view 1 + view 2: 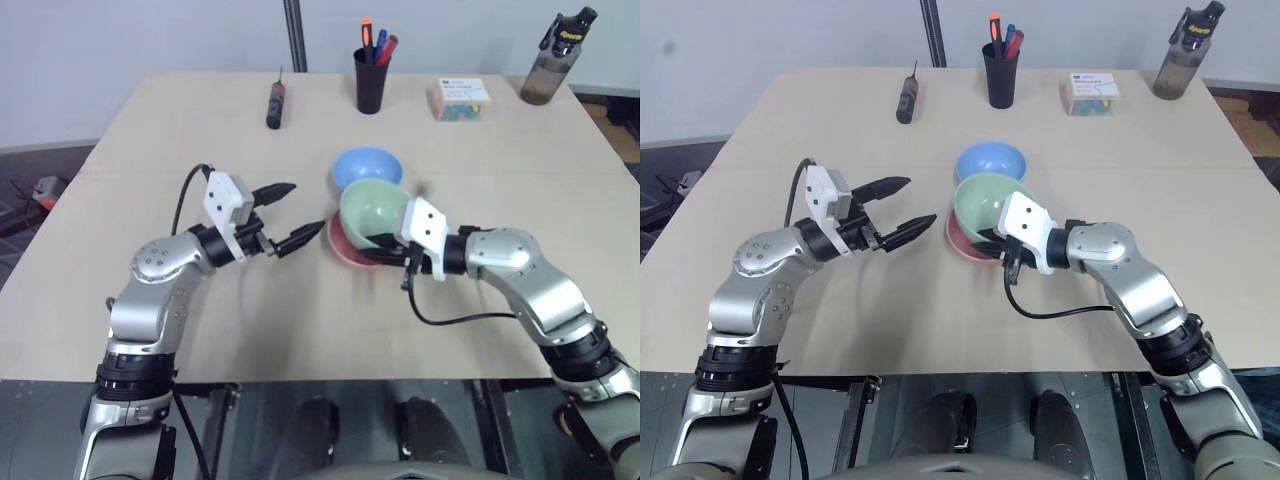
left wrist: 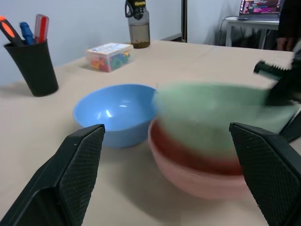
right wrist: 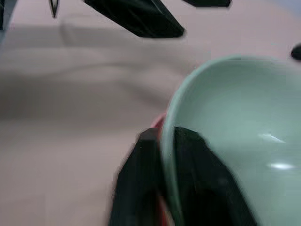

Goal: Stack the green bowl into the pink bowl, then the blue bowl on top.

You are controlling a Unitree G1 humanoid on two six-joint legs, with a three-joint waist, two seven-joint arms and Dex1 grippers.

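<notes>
On the tan table [image 1: 140, 200], the right gripper [image 1: 385, 243] pinches the rim of the green bowl [image 1: 372, 210], one black finger inside the wall and one outside, as the right wrist view shows with the pale rim [image 3: 167, 141] running between the two fingers. The green bowl sits tilted over the pink bowl [image 1: 345, 248], its near edge lower and a crescent of salmon pink showing beneath it on the side toward the left arm; whether it has settled fully into the pink bowl cannot be told, and in the left wrist view it appears smeared above the pink bowl's rim [image 2: 197, 176]. The blue bowl [image 1: 366, 168] stands upright on the table just behind the pair, its rim close to the green bowl's far edge, and it holds nothing. The left gripper [image 1: 283, 214] hovers above the table just beside the pink bowl, its two fingers spread wide and gripping nothing, pointing toward the bowls. Along the far edge of the table stand a black pen cup [image 1: 370, 80] with red, blue and orange markers, a screwdriver [image 1: 274, 103] lying flat, a small box of coloured items [image 1: 460, 98], and a dark water bottle [image 1: 553, 60] near the corner.
</notes>
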